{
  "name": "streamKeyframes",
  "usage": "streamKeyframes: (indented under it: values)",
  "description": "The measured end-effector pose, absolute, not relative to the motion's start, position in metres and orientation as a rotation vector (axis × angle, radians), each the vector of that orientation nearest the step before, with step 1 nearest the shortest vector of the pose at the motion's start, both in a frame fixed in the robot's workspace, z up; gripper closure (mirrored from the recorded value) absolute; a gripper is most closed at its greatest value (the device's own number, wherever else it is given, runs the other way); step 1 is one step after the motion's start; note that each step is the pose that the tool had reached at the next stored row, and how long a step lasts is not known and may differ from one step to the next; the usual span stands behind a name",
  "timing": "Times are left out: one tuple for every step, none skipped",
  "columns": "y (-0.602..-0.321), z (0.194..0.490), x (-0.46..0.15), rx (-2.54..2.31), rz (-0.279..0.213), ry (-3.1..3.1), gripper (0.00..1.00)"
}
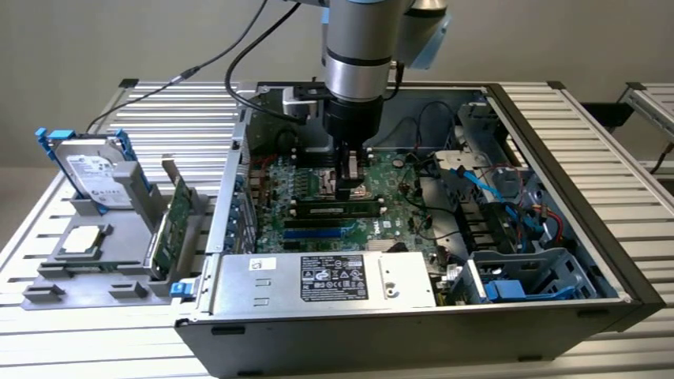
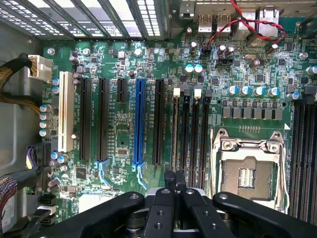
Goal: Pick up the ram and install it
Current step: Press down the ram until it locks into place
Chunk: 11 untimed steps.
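Currently the gripper (image 1: 352,175) is lowered inside the open computer case (image 1: 548,205), directly above the green motherboard (image 1: 316,225). In the wrist view its black fingers (image 2: 168,181) are pressed together with no gap, their tips at the end of the memory slots (image 2: 190,129). The exterior view shows a long dark-chipped strip, apparently the ram (image 1: 335,210), lying along the slots just below the gripper. Whether the fingers hold it cannot be determined.

Beside the memory slots in the wrist view sits the open CPU socket (image 2: 247,171) with its metal frame. A blue expansion slot (image 2: 139,121) and a white slot (image 2: 63,111) stand among black slots.

Outside the case, on the exterior view's left, a grey fixture tray (image 1: 100,272) carries a hard drive (image 1: 95,174) standing upright and a green expansion card (image 1: 174,225) on edge. The power supply (image 1: 327,278) occupies the near side of the case.
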<state>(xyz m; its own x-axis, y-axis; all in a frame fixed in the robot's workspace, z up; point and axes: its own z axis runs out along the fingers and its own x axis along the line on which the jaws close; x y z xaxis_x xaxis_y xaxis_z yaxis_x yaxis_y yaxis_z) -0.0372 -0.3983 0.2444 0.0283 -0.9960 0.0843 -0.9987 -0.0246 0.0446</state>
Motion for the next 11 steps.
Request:
streamKeyframes:
  values:
    - [-0.3983,0.2444,-0.0372,2.185,0.045,-2.128,0.89]
    - [-0.3983,0.2444,-0.0373,2.185,0.045,-2.128,0.89]
    - [-0.3983,0.2444,-0.0373,2.185,0.045,-2.128,0.89]
    - [-0.3983,0.2444,-0.0373,2.185,0.045,-2.128,0.89]
    - [-0.3983,0.2437,-0.0375,2.185,0.045,-2.128,0.89]
    - [-0.3983,0.2422,-0.0377,2.185,0.045,-2.128,0.89]
    - [-0.3983,0.2406,-0.0377,2.185,0.045,-2.128,0.89]
    - [-0.3983,0.2393,-0.0377,2.185,0.045,-2.128,0.89]
    - [-0.3983,0.2382,-0.0377,2.185,0.045,-2.128,0.89]
    - [-0.3983,0.2377,-0.0378,2.185,0.045,-2.128,0.89]
    - [-0.3983,0.2377,-0.0378,2.185,0.045,-2.128,0.89]
